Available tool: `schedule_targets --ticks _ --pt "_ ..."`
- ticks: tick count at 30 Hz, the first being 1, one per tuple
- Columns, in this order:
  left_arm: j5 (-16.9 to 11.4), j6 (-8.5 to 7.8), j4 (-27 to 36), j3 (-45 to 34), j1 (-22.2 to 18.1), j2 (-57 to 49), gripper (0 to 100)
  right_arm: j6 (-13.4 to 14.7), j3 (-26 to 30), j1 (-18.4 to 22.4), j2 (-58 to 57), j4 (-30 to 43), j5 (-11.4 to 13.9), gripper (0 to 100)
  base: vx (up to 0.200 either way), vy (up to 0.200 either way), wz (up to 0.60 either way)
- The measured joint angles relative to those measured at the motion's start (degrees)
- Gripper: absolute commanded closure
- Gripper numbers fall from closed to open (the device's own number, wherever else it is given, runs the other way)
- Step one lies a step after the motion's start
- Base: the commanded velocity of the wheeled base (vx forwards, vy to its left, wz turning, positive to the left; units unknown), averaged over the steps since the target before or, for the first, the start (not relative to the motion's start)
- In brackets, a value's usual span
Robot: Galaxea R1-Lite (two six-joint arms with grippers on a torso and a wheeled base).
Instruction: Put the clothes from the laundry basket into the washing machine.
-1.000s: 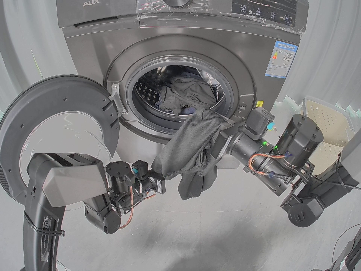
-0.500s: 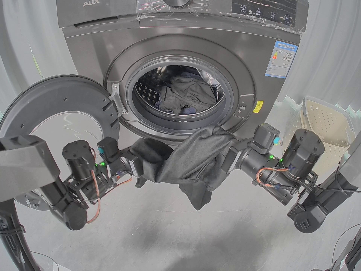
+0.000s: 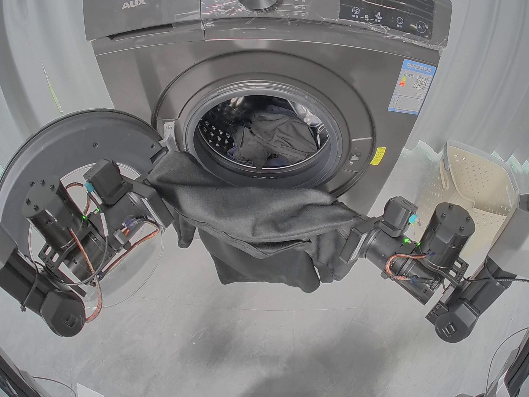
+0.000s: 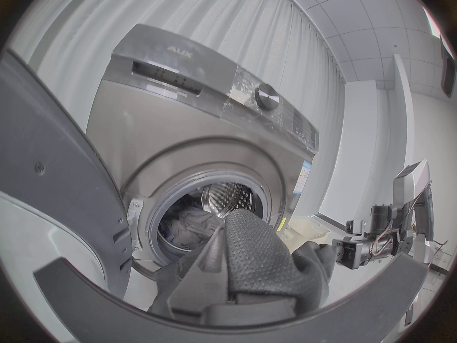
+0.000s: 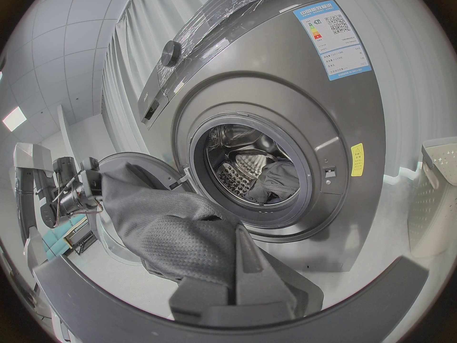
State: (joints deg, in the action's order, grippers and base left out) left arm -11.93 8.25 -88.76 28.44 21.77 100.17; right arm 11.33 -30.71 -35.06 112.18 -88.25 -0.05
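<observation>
Garment (image 3: pixel 248 210) held between left end effector (image 3: pixel 158 189), right end effector (image 3: pixel 343 239)

- One washing machine (image 3: pixel 149 67) was there.
- One laundry basket (image 3: pixel 487 188) was there.
- One dark garment (image 3: pixel 248 210) hung outside (the heap (image 3: pixel 275 136) inside could not be counted).

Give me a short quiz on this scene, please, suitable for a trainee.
1. True or false: the door of the washing machine is shut.
2. What lies in the drum?
3. The dark garment, gripped by the left gripper and the right gripper, hangs: A inside the drum; B outside, before the opening; C in the laundry basket.
Key: 1 false; 2 other dark clothes; 3 B.
</observation>
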Motion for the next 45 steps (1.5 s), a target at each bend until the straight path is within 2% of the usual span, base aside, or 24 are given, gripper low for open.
schedule_targets --ticks 4,10,26,27,35,45 --pt "0.15 0.11 0.07 -0.16 0.18 -1.74 100 0.13 -0.77 -0.27 0.02 -0.02 1.68 100 0.000 0.000 0.00" --pt "0.34 0.17 0.09 -0.09 0.07 -2.55 100 0.17 -1.07 -0.44 -0.16 -0.07 2.84 100 0.000 0.000 0.00" --pt "0.41 0.26 0.20 0.09 0.52 -2.54 100 0.55 -2.56 0.11 1.44 -0.13 2.94 100 0.000 0.000 0.00" --pt "0.41 0.23 0.20 0.09 0.77 -2.46 100 0.61 -2.61 0.00 1.68 -0.16 2.94 0 0.000 0.000 0.00" --pt "1.51 0.26 0.24 0.79 3.44 -1.19 100 0.05 -4.27 -0.22 6.42 -0.10 2.84 0 0.000 0.000 0.00" --pt "5.89 0.12 0.27 3.36 6.86 1.90 100 -2.84 -11.30 0.22 18.49 -0.02 2.69 0 0.000 0.000 0.00"
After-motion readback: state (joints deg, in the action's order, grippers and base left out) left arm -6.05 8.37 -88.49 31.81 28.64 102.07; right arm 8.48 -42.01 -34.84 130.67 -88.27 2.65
